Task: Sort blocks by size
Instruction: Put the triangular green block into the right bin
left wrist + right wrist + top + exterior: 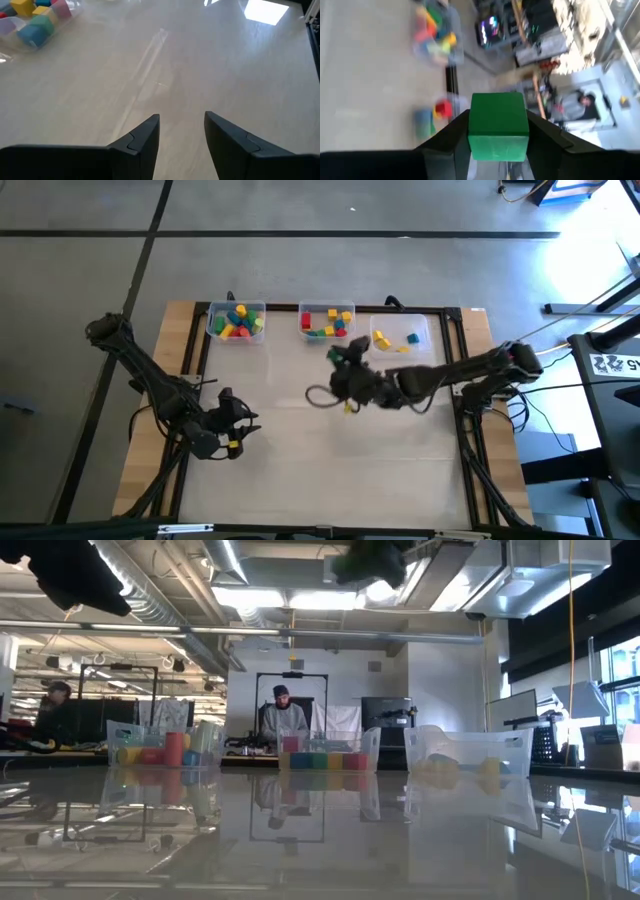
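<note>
Three clear bins stand in a row at the table's far edge. The left bin and the middle bin each hold several coloured blocks, and the right bin holds a few yellow and blue ones. My right gripper is near the middle bin, above the table, shut on a green cube. My left gripper is open and empty over bare table at the near left. My right gripper pinches the green cube between its two fingers, one on each of two opposite sides. The fingers point toward the table's far edge. The cube is lifted clear of the table, high in the low view, one flat face toward the wrist camera.
Black frame rails run along the table's sides. In the low view the bins stand in a row before the room, where a person sits behind the table. The white table middle lies bare between the arms.
</note>
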